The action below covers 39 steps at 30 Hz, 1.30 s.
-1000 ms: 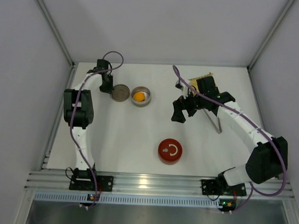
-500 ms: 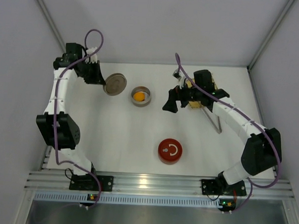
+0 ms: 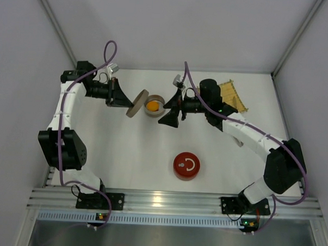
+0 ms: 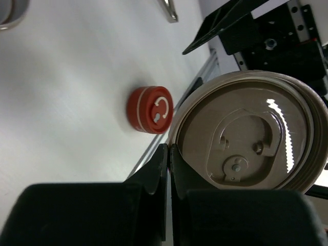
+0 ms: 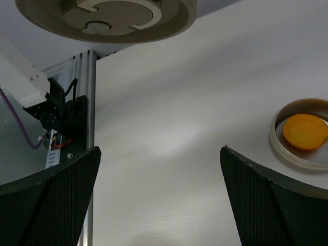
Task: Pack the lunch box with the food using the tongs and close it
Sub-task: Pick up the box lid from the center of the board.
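Orange piece (image 5: 305, 130): lies inside the round lunch box (image 3: 156, 115), near the back of the table (image 3: 135, 149), between the two grippers.
Other food: no dark red pieces show in any view; whether they sit in the box under the orange one or elsewhere I cannot tell.
Lid (image 4: 246, 133): off the box, lifted clear of the table and tipped on edge just to the left of it, its underside facing the left wrist camera.
Left gripper (image 4: 168, 159): fingers clamped tight on the lid's rim, carrying it.
Right gripper (image 3: 173, 108): jaws spread wide with nothing between them, hovering just to the right of the box and pointing toward it.
Tongs (image 4: 170, 11): only a silvery tip shows at the top edge of the left wrist view; they lie on the table, well away from both grippers, and neither holds them.
Bamboo mat (image 3: 233, 96): at the back right, partly hidden by the right arm.
Red round container (image 3: 187, 165): alone toward the front of the table, well apart from the box.
Done so far: at least one piece of food is packed.
Left to do: judging by the tilted lid beside the open box, closing is the step in hand; the lid must come level, settle onto the rim and seat.
Risk: a lid pinched by one edge may go down crooked.
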Each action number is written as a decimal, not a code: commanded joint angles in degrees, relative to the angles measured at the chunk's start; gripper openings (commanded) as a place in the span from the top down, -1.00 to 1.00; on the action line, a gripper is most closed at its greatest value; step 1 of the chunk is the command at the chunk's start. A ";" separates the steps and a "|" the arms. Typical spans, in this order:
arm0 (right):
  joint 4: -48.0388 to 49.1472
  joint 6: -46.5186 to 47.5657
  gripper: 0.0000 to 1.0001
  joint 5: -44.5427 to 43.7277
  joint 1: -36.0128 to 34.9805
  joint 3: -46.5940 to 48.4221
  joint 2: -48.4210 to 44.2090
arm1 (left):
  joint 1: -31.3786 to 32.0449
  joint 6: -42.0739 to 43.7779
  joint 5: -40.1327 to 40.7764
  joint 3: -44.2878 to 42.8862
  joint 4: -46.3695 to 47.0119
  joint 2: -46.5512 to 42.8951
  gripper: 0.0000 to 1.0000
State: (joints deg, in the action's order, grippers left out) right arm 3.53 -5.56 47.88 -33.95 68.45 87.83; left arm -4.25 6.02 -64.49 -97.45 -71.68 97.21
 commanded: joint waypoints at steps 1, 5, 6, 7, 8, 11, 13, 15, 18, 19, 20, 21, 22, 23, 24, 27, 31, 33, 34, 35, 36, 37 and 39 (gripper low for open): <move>7.37 3.09 -0.95 2.05 -2.43 2.39 -2.14 | -0.14 2.50 -12.58 3.21 -2.58 -3.69 1.00; 6.67 4.15 -0.89 1.96 -3.92 3.27 -2.49 | -0.14 3.65 -19.17 7.09 -3.47 -4.92 1.00; 6.58 4.24 -0.88 1.96 -4.10 3.45 -2.49 | -0.14 3.56 -20.23 7.88 -3.29 -5.27 1.00; 5.79 4.59 -0.86 2.04 -4.10 3.88 -2.66 | -0.06 3.47 -21.11 8.67 -3.03 -5.54 1.00; 5.53 4.68 -0.84 2.39 -4.28 4.85 -2.75 | -0.06 3.21 -22.07 10.42 -2.68 -5.89 1.00; 4.91 4.60 -0.79 3.79 -4.28 7.48 -3.02 | 0.03 2.24 -26.03 12.98 -0.84 -6.68 1.00; 4.64 3.81 -0.78 5.20 -4.28 9.24 -2.58 | 0.03 -0.74 -29.18 15.96 2.84 -7.47 1.00; 5.26 2.76 -0.76 7.57 -4.19 11.70 -2.32 | 0.12 -2.06 -30.52 18.07 3.91 -7.91 1.00; 7.88 0.21 -0.72 10.04 -4.19 13.38 -1.88 | 0.30 -2.50 -31.31 19.14 4.00 -8.00 1.00; 8.50 -0.58 -0.71 10.91 -4.19 13.56 -1.53 | 0.30 -2.68 -31.31 19.57 3.92 -8.09 1.00; 9.12 -0.94 -0.71 11.36 -4.19 13.64 -1.44 | 0.38 -2.33 -31.40 19.67 3.13 -8.17 1.00; 9.74 -0.85 -0.68 11.45 -4.28 13.64 -1.44 | 0.38 -1.29 -31.40 19.75 2.60 -8.52 1.00; 10.00 -0.68 -0.66 11.88 -4.28 13.64 -1.26 | 0.56 -1.10 -31.40 19.93 2.34 -8.70 1.00; 9.92 -0.24 -0.64 12.32 -4.36 13.56 -1.26 | 0.82 -1.10 -31.40 20.10 2.25 -8.88 1.00; 9.74 0.20 -0.59 12.59 -4.45 13.64 -1.26 | 1.00 -1.10 -31.31 20.28 2.25 -9.23 1.00; 3.62 6.94 -0.45 13.03 -5.77 15.39 -1.44 | 1.35 -1.28 -31.40 20.54 2.25 -9.49 1.00; -21.68 34.57 -0.42 4.89 -12.43 23.04 -0.21 | 2.31 -1.54 -31.49 20.98 2.33 -9.41 1.00; -25.24 36.50 -0.42 2.84 -13.76 24.28 0.23 | 2.67 -1.63 -31.40 20.90 2.42 -9.49 1.00; -24.72 35.80 -0.42 2.84 -13.77 24.11 0.23 | 2.76 -1.71 -31.49 20.90 2.42 -9.67 1.00; -24.02 35.27 -0.42 2.14 -13.77 24.10 0.41 | 2.84 -1.63 -31.49 20.81 2.34 -9.67 1.00; -23.92 34.75 -0.40 1.70 -13.77 24.02 0.50 | 2.84 -1.80 -31.40 20.72 2.33 -10.02 1.00; -23.75 34.57 -0.40 1.17 -13.77 23.75 0.41 | 2.84 -1.89 -31.40 20.63 2.25 -10.11 1.00; -23.74 34.04 -0.37 0.90 -13.77 23.05 0.06 | 2.93 -2.06 -31.49 20.63 2.25 -10.46 1.00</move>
State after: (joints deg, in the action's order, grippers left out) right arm -14.68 24.64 49.32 -46.85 91.29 87.88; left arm -1.72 4.38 -81.89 -76.38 -70.11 89.82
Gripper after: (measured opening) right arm 0.690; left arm 0.022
